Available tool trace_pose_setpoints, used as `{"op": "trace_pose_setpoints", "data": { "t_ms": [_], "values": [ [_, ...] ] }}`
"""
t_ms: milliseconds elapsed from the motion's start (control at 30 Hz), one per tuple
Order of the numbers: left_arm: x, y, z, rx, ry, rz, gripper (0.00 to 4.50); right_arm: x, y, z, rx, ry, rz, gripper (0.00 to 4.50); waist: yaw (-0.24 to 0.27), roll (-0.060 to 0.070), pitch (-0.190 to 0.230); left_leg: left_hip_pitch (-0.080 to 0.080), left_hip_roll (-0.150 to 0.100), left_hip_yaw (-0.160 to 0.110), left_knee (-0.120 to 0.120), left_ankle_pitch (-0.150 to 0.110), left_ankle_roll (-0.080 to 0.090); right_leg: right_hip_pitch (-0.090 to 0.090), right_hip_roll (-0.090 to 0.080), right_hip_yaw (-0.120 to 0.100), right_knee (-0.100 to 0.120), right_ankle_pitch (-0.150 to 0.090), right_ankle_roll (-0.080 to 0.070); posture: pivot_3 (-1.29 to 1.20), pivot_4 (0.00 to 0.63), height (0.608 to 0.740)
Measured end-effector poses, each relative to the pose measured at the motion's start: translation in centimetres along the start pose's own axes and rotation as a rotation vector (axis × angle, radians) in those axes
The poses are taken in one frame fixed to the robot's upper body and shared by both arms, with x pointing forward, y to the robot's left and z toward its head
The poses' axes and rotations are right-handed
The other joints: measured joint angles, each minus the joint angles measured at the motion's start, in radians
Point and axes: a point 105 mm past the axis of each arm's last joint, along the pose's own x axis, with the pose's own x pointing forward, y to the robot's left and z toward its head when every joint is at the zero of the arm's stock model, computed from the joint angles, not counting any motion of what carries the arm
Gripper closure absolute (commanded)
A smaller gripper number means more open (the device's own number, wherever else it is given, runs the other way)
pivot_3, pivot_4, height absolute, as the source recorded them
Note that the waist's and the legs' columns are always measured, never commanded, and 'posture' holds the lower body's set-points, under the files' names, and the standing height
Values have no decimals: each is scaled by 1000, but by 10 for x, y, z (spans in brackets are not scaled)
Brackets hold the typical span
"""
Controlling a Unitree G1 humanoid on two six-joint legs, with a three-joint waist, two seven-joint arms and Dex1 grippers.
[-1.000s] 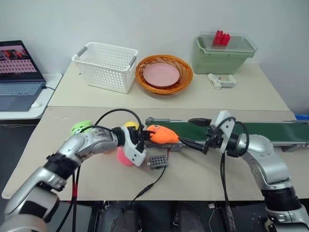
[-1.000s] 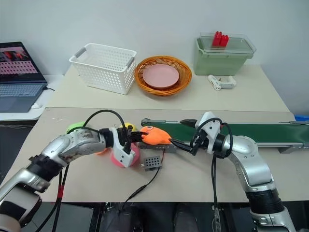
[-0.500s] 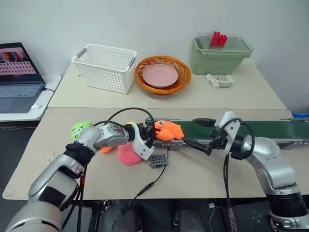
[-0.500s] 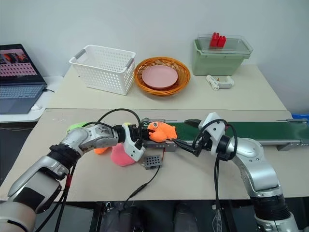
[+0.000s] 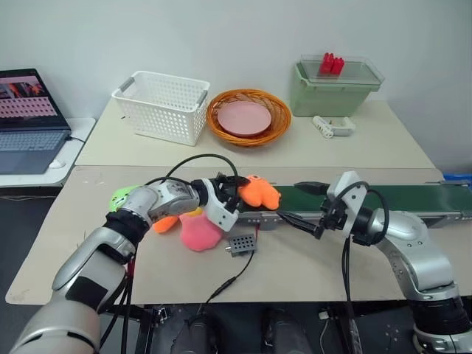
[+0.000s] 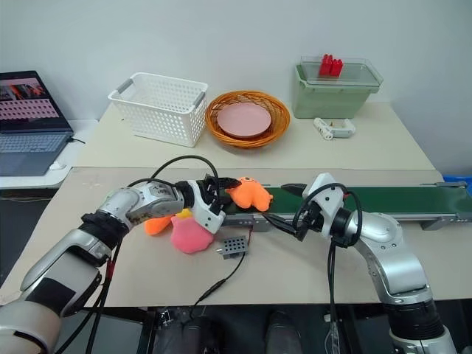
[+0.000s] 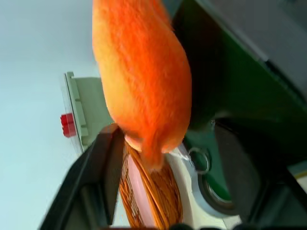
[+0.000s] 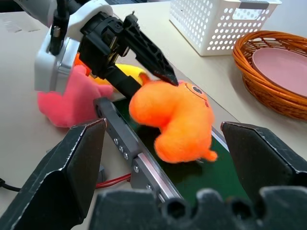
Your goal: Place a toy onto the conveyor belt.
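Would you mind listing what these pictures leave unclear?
- Conveyor belt: far end cut off by the eye view's edge.
- Carrot plush: mostly hidden behind the left arm.
- Toy: whether it rests fully on the belt, left hand released; contact underneath is hidden.

Bright, even, diffuse light from overhead; no harsh glare. Soft, short shadows under the white perforated plastic basket (image 5: 163,105) and woven orange wicker basket (image 5: 250,117) on the beige tabletop (image 5: 369,140). Head views sharp across the frame, slight wide-angle bend at edges. Left wrist view: fuzzy bright orange lobed plush toy (image 7: 144,81) very close, soft focus, black fingers (image 7: 96,182) blurred. Right wrist view: near fingers (image 8: 67,167) defocused, mid-distance crisp.
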Motion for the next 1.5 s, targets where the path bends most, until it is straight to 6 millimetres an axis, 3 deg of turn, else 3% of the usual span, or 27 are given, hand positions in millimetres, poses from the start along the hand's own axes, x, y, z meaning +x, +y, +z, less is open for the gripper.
{"op": "trace_pose_setpoints", "data": {
  "t_ms": [500,833,900,967,1000,1133,1333,1500],
  "values": [
    [-2,0,-2,-55,8,2,1201,0,0,0,4,2,3,0,-3,0,0,0,0,0,0,0,0,0,-1,0,0,2,-3,0,150,740],
    [-27,-10,-23,-111,99,-1,1201,1,1,0,10,-4,12,0,-27,0,0,1,0,1,-1,0,0,-1,-1,1,1,2,-3,0,150,740],
    [-36,-23,-32,-146,154,-48,1201,2,-1,1,8,-6,13,0,-28,0,0,2,0,2,-2,0,0,-1,-1,1,1,2,-3,0,150,740],
    [-49,-52,-38,-224,219,-124,1201,2,-2,2,7,-6,12,0,-26,0,0,0,0,2,-3,1,-1,-3,-1,1,0,2,-3,0,150,740],
    [-50,-54,-38,-249,225,-119,1201,2,-2,1,8,-6,12,0,-22,0,0,-2,0,1,-3,1,-2,-5,-1,1,1,2,-3,0,150,740],
    [-55,-39,-41,-291,248,-66,1201,5,-1,3,4,-11,24,0,-2,0,0,-15,-1,1,2,6,-9,-16,-1,0,3,3,-3,0,150,740],
    [-61,-35,-40,-494,280,29,1201,5,-1,0,14,-4,25,0,2,0,0,-16,-2,2,3,5,-8,-15,-1,0,1,3,-1,0,150,740],
    [-78,7,-64,-870,334,357,1201,7,0,-1,18,-3,29,0,2,0,0,-16,-2,1,4,5,-8,-15,0,0,2,4,0,0,150,740]
  ]
}}
